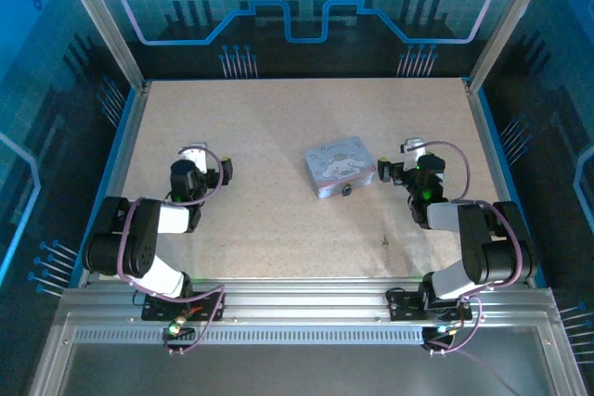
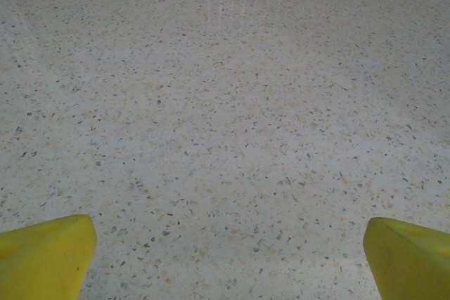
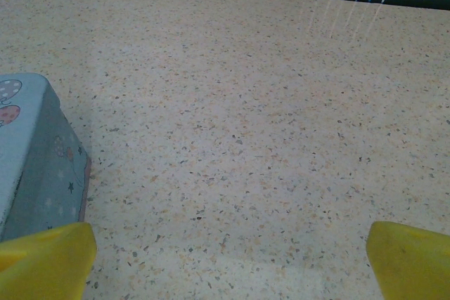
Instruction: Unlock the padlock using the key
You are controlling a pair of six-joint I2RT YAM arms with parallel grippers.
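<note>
The tiny dark padlock (image 1: 346, 189) hangs at the near edge of a pale blue cartoon-printed tin (image 1: 341, 167) at mid-table. A thin dark sliver (image 1: 385, 245) on the table nearer the right arm's base may be the key; it is too small to be sure. My left gripper (image 1: 208, 159) rests low over the table's left part, open, its yellow fingertips (image 2: 49, 254) wide apart over bare table. My right gripper (image 1: 399, 161) is just right of the tin, open too (image 3: 228, 261), with the tin's corner (image 3: 35, 159) beside its left fingertip (image 3: 46, 258).
The speckled beige tabletop (image 1: 278, 118) is bounded by aluminium posts and blue side walls. Purple cables loop over both arms. A metal rail (image 1: 297, 299) runs along the near edge by the arm bases.
</note>
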